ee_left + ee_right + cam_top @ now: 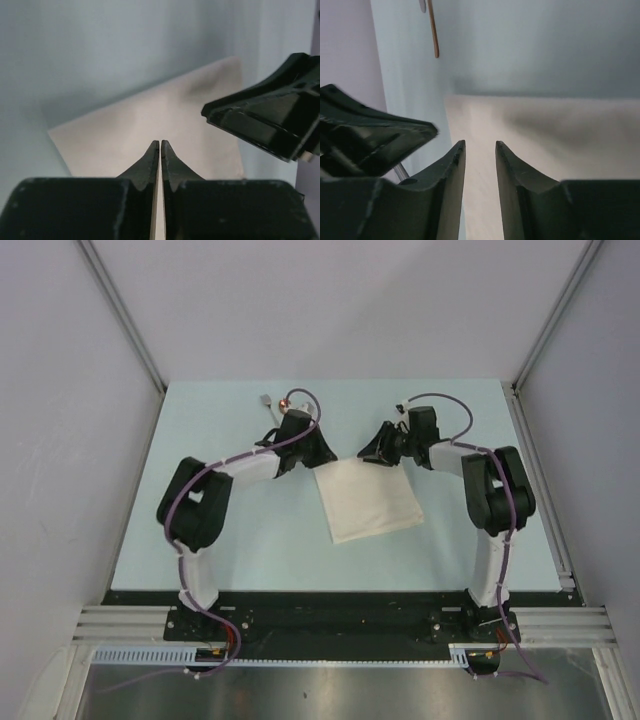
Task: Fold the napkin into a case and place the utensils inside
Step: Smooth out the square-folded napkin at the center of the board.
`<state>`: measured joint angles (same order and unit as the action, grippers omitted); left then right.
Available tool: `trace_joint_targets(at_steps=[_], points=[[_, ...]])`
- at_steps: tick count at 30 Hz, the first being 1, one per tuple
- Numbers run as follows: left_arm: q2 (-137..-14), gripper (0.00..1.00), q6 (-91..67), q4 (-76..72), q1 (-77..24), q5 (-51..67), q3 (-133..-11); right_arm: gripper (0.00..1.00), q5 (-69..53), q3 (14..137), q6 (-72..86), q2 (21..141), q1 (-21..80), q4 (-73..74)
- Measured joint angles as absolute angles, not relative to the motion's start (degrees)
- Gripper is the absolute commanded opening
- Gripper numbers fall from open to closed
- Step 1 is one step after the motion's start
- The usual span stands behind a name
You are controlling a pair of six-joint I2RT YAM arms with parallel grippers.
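Near the middle of the pale blue table (230,530), slightly right of centre, the napkin (368,502) lies flat as a cream, four-sided panel. It is turned a little, so that its near-right corner reaches furthest to the right. At its far-left corner sits the left gripper (329,459), reaching in from the left. Its wrist view shows the two black fingers (145,165) pressed together with a thin cream sliver running down the slit between them, but it is merely closed above the napkin rather than pinched on its edge. Just to the right, at the far edge of the cloth, the right gripper (367,456) points in from the right, close to the left one but not touching it. Its own camera shows the jaws standing apart with a clear gap. The cream cloth is visible beyond and between them and nothing is clamped; whether the tips touch the cloth cannot be told. Far and left of the napkin, behind the left wrist, the fork (266,400) and the spoon (285,404) lie close beside each other on bare table, well apart from the cloth. The spoon's copper-orange bowl shows, as do the fork's grey head and part of its handle.
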<state>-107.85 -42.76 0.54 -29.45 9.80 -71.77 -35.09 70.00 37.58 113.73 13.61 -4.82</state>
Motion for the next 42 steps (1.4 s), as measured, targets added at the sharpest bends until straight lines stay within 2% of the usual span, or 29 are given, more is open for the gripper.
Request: trace_joint_targets(at_steps=[1,6,17,20,23,24,26,27,32,37,42], points=[[-110.43,0.07,-43.09,0.14,-28.84,10.02,-72.62,0.29,-35.83,70.91,38.57,115.66,14.15,-6.55],[-118.87,0.07,-44.99,-0.10,-26.33,11.33,-73.49,0.28,-38.46,74.37,42.96,124.03,15.16,-13.34],[-120.25,0.08,-46.28,1.06,-24.47,12.53,-75.48,0.29,-42.65,76.47,45.50,129.64,5.50,-17.74],[-120.25,0.11,-46.04,1.45,-24.25,12.93,-75.59,0.29,-43.42,77.58,45.76,130.76,2.35,-18.37],[-120.49,0.23,-44.34,4.38,-24.12,13.54,-77.73,0.29,-44.29,79.18,45.34,131.20,0.08,-17.04],[-120.53,0.31,-43.31,5.23,-24.08,13.69,-78.39,0.30,-44.01,80.03,44.60,131.22,-0.51,-15.44],[-120.42,0.35,-41.50,6.94,-24.01,13.91,-79.92,0.34,-43.55,80.58,43.51,130.96,-2.22,-13.43],[-120.14,0.38,-40.80,7.22,-24.03,13.98,-80.31,0.42,-43.11,80.58,43.05,130.43,-2.94,-11.62],[-112.07,0.36,-38.41,8.62,-25.26,14.22,-76.58,0.57,-37.67,74.08,38.92,118.56,-4.80,-1.91],[-99.70,0.32,-39.46,3.73,-29.15,16.86,-66.30,0.61,-37.19,62.43,39.00,100.40,-1.78,-2.68],[-100.09,0.30,-41.25,-0.95,-32.62,17.80,-59.29,0.61,-41.12,53.65,41.95,97.80,4.69,-10.26]])
